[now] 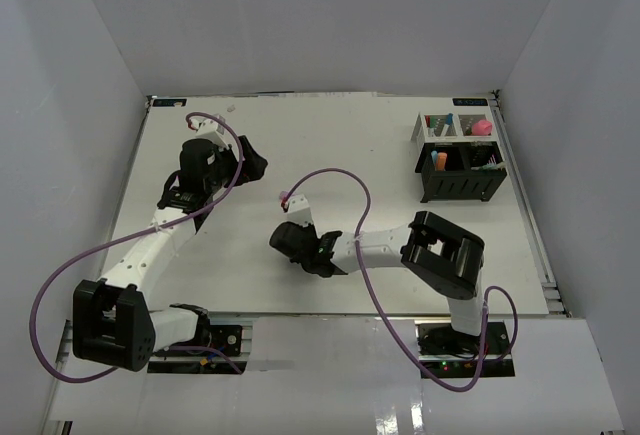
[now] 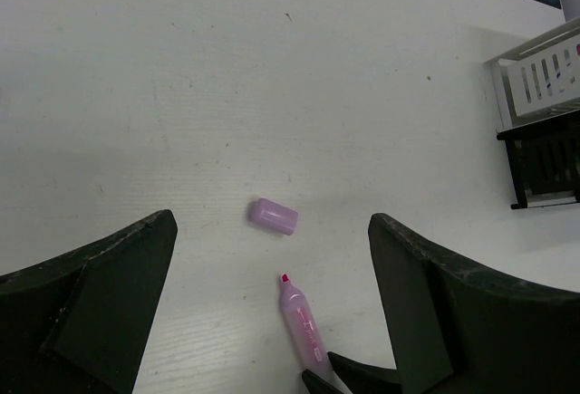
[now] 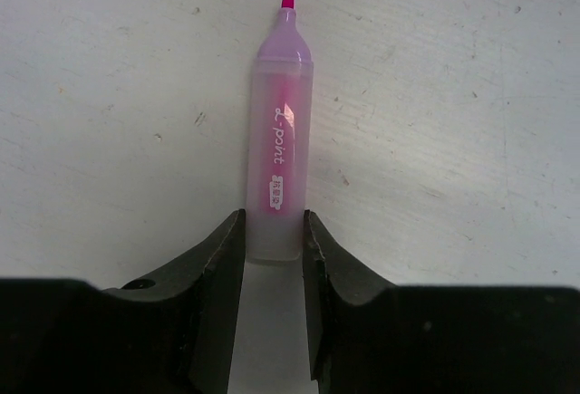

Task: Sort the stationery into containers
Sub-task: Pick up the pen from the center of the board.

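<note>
The right gripper [image 3: 273, 217] clamps the tail of the uncapped marker [image 3: 279, 122], which lies on the table with its long axis straight out from the jaws. Its tip points at the loose cap [image 2: 273, 216] just beyond. The left gripper [image 1: 250, 167] hangs open near the cap. The organizer [image 1: 460, 191] stands well apart on the far right, nearer the right arm, and holds several pens, markers and a pink item [image 1: 482, 127].

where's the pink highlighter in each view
Top external: highlighter near the centre, tip pointing up-left, back end at the right gripper.
Left wrist: highlighter at bottom centre, just below the loose cap.
Right wrist: highlighter upright in the centre.
Shared landmark: the right gripper clamping its back end.
</note>
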You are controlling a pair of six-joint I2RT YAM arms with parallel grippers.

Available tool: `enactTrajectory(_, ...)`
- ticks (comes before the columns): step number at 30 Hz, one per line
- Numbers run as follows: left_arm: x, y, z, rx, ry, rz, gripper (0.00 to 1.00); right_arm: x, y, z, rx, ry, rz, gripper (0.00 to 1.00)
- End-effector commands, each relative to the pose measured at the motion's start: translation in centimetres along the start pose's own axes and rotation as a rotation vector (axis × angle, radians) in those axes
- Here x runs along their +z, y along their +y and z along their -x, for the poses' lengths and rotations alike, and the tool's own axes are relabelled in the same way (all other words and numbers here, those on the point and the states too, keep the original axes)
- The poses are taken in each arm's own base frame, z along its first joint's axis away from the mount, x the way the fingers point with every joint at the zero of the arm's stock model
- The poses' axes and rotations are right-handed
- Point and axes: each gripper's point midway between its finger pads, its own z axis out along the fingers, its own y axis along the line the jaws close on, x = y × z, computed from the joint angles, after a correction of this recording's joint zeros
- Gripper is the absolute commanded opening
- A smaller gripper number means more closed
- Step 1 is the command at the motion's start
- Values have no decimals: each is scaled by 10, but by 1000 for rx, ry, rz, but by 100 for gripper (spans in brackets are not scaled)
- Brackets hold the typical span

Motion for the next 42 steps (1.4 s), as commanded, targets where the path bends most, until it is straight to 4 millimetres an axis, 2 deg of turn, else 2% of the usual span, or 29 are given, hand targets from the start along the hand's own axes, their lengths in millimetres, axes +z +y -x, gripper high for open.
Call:
enactTrajectory(1, -4, -12, 19, -9, -36, -42, 98, -1, -31, -26, -26, 54, -82, 22)
enactTrajectory(6, -4, -27, 17, -24, -12, -118, 98, -15, -39, -4, -19, -16, -93, 13)
enactTrajectory(9, -12, -44, 20, -32, -6, -202, 98, -30, -42, 19, -4, -91, -80, 10)
enactTrajectory(12, -26, -63, 25, -47, -19, -298, 98, -49, -47, 50, -5, -202, -61, 8)
enactTrajectory(13, -30, -67, 24, -59, -16, -316, 98, -61, -49, 67, -5, -249, -48, 8)
enactTrajectory(14, -33, -71, 23, -58, -15, -338, 98, -65, -54, 69, -4, -268, -48, 8)
enactTrajectory(15, -40, -77, 25, -54, -24, -361, 98, -78, -51, 88, 32, -327, -14, 8)
enactTrajectory(16, -42, -79, 20, -53, -17, -369, 98, -84, -50, 95, 8, -352, 3, 8)
enactTrajectory(17, -45, -83, 23, -51, -36, -383, 98, -88, -51, 98, 5, -372, 12, 8)
enactTrajectory(18, -48, -86, 25, -47, -58, -396, 98, -99, -50, 114, 33, -422, 37, 8)
enactTrajectory(20, -56, -98, 21, -49, -62, -432, 98, -108, -49, 124, 25, -464, 55, 8)
enactTrajectory(21, -59, -107, 19, -47, -66, -452, 98, -118, -49, 139, 54, -513, 72, 8)
enactTrajectory(23, -63, -118, 17, -49, -81, -472, 98, -126, -51, 149, 52, -558, 80, 8)
enactTrajectory(24, -65, -129, 14, -39, -92, -485, 98, -136, -49, 162, 81, -609, 102, 8)
enactTrajectory(26, -69, -144, 10, -33, -113, -516, 98, -145, -49, 175, 70, -654, 110, 8)
enactTrajectory(31, -66, -157, 11, -68, -147, -527, 98, -161, -46, 195, 113, -732, 142, 8)
enactTrajectory(35, -59, -167, 9, -86, -155, -525, 97, -168, -46, 202, 134, -770, 164, 8)
enactTrajectory(38, -60, -174, 9, -95, -163, -540, 94, -171, -45, 202, 133, -779, 171, 8)
enactTrajectory(42, -58, -183, 4, -96, -152, -550, 83, -175, -48, 205, 156, -802, 182, 8)
